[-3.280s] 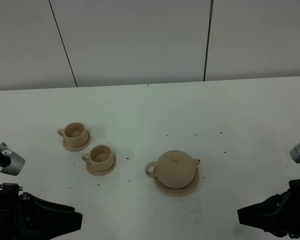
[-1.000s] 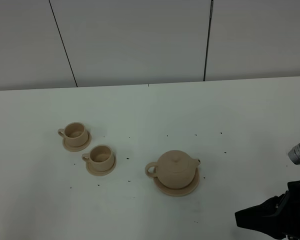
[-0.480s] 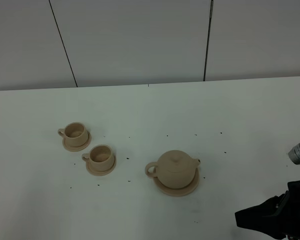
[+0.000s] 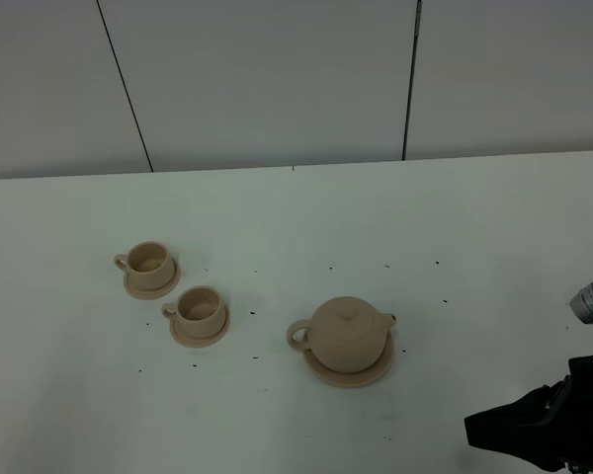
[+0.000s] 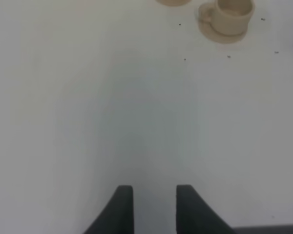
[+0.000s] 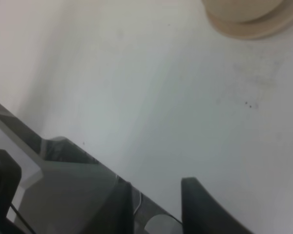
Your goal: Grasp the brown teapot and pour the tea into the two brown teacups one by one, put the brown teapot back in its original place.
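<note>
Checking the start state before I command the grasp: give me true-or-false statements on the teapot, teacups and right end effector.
The teapot sits on the wide saucer. True.
The teapot's lid is off. False: the lid is on.
Both teacups stand on small saucers. True.
The right end effector grips the teapot. False: it is open, empty, apart from the teapot.
The spout faces the teacups. False: the handle faces them.
</note>
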`<action>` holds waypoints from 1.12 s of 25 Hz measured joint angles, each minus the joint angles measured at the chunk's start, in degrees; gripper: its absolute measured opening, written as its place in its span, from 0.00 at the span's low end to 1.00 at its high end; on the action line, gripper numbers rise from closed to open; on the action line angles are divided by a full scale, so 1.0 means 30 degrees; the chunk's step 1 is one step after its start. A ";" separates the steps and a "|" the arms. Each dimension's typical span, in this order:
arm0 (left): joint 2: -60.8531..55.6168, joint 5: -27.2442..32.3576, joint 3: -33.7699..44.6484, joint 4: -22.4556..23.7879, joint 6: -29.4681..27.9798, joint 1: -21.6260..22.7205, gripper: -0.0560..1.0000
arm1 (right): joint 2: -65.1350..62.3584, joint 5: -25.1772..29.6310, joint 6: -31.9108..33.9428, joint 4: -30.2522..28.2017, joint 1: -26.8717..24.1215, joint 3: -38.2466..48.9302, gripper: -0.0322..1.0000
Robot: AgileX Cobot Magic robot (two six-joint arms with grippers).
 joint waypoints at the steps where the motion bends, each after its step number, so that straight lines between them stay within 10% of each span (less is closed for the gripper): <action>1: -0.0344 -0.0045 0.0000 0.0000 0.0000 0.0000 0.32 | 0.0000 -0.0047 0.0000 0.0000 0.0000 0.0000 0.26; 28: -0.3546 -0.0093 0.0000 0.0370 -0.1027 0.0000 0.33 | 0.0000 -0.0324 -0.0034 0.0013 0.0000 0.0000 0.26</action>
